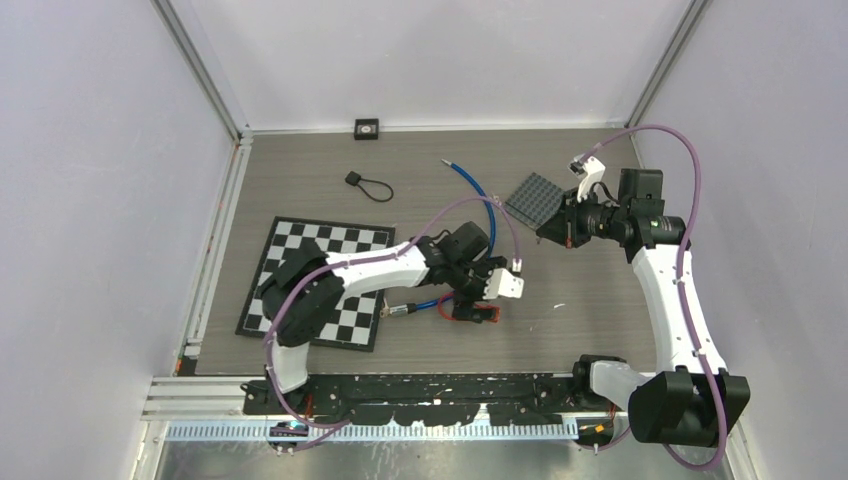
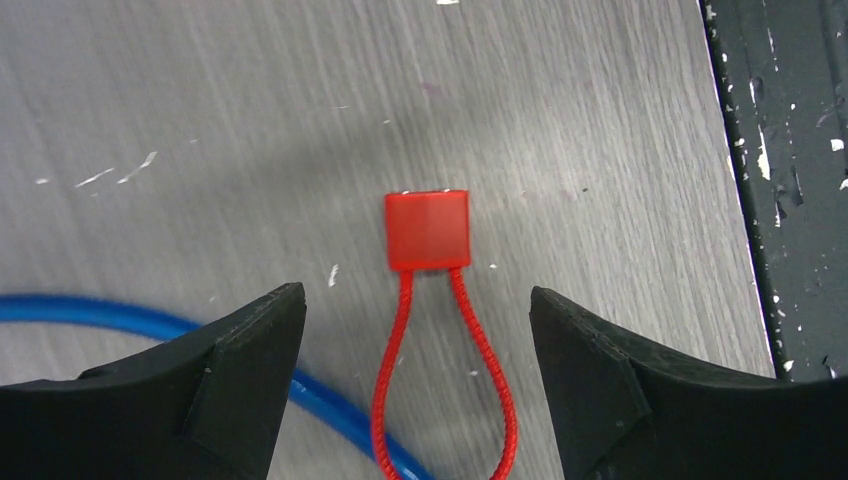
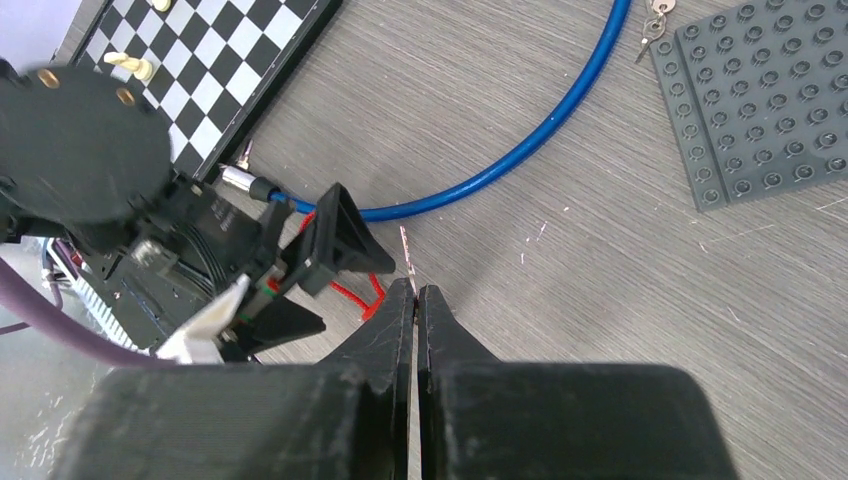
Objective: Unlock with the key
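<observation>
My left gripper (image 2: 415, 300) hangs over the red lock (image 2: 427, 230) on the table (image 2: 200, 100), jaws spread either side. I should drop straight and pinch its body squarely. The right gripper's (image 3: 415, 292) jaws are pressed together. The key (image 3: 650, 40) is held between them.

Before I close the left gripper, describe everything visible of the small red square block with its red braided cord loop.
The small red square block looks like smooth plastic with rounded corners. Its red braided cord loop leaves one edge as two strands and runs out of the left wrist view. It lies flat on the grey wood-grain table, between the fingers of the open left gripper, untouched by them. Lower down the loop meets a blue cable; which lies on top is unclear. No keyhole shows.
</observation>
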Robot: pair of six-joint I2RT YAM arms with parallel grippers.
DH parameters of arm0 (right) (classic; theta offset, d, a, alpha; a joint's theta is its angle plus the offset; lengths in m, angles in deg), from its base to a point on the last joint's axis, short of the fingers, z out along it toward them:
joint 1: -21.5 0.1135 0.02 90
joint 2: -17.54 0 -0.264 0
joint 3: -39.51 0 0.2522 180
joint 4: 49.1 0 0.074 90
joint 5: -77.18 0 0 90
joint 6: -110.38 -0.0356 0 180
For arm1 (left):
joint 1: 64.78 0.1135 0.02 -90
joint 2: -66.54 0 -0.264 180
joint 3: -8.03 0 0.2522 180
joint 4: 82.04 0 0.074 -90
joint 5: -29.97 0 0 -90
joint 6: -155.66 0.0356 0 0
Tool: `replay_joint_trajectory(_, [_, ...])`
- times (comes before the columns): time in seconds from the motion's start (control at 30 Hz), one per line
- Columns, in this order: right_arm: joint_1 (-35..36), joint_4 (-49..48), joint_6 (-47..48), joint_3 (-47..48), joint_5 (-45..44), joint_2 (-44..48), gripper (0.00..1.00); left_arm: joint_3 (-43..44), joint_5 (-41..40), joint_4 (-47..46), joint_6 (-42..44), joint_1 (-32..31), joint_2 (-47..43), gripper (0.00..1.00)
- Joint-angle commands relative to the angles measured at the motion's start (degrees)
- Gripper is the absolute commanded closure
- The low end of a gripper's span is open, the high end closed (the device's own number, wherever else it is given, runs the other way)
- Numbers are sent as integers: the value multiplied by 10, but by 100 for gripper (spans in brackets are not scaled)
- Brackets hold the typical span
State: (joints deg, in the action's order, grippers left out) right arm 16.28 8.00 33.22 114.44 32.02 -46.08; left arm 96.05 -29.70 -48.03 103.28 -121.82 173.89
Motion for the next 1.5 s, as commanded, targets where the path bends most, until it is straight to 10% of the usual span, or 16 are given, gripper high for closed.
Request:
replay_joint_trajectory(0.0, [-5, -14, -5, 2, -2, 10, 100, 34, -35, 46, 22, -31, 27, 16])
replay_joint_trajectory(0.43, [-15, -10, -3, -1, 11, 17, 99, 103, -76, 67, 2, -55, 105, 25])
replay_joint_trajectory(0.93, [-17, -5, -3, -1, 25, 13, 100, 44, -87, 20, -11, -55, 91, 61])
replay_joint_trajectory(1.27, [-17, -8, -7, 3, 16, 11, 99, -38, -77, -58, -33, -11, -78, 98])
replay_joint_trajectory(1.47, [-17, -9, -6, -2, 62, 11, 100, -82, 21, -9, 13, 54, -220, 100])
